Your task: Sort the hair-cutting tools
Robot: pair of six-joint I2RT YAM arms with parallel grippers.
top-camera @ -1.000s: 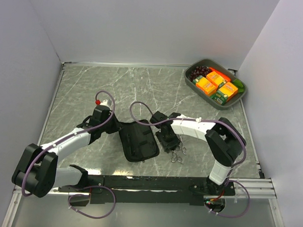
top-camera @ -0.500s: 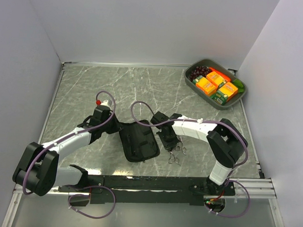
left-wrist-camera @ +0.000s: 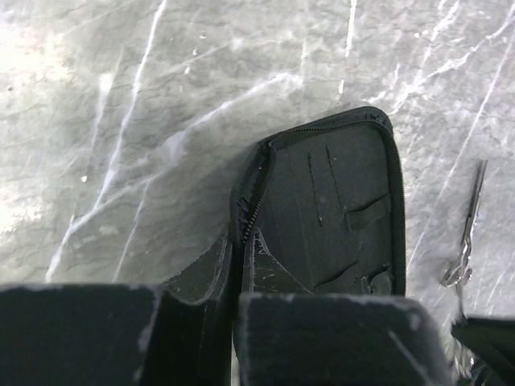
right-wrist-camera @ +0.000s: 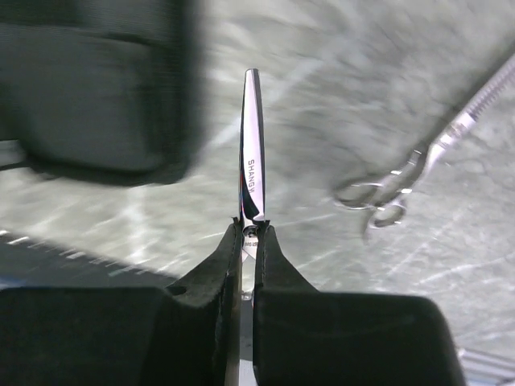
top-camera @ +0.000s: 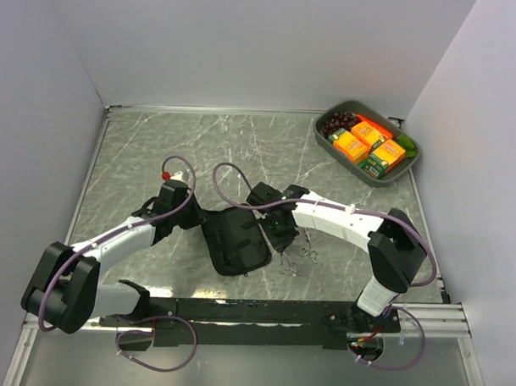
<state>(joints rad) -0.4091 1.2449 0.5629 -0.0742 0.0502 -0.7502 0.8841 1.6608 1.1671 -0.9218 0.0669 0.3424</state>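
The black zip case [top-camera: 235, 241] lies open on the table's near middle. My left gripper [top-camera: 195, 218] is shut on its left edge; in the left wrist view the jaws [left-wrist-camera: 233, 269] pinch the case's flap [left-wrist-camera: 330, 209]. My right gripper [top-camera: 281, 238] is shut on a pair of silver scissors [right-wrist-camera: 252, 181], blade pointing forward and held just right of the case. The second pair of scissors [top-camera: 307, 251] lies on the table to the right, also seen in the right wrist view [right-wrist-camera: 402, 183] and left wrist view [left-wrist-camera: 467, 233]. I cannot make out the black hair clips.
A grey bin [top-camera: 329, 146] with orange boxes and dark grapes stands at the far right corner. White walls close in the marble table on three sides. The arms' base rail runs along the near edge.
My right gripper has swung left toward the case, carrying one pair of scissors away from the other pair. The left gripper stays on the case's edge.
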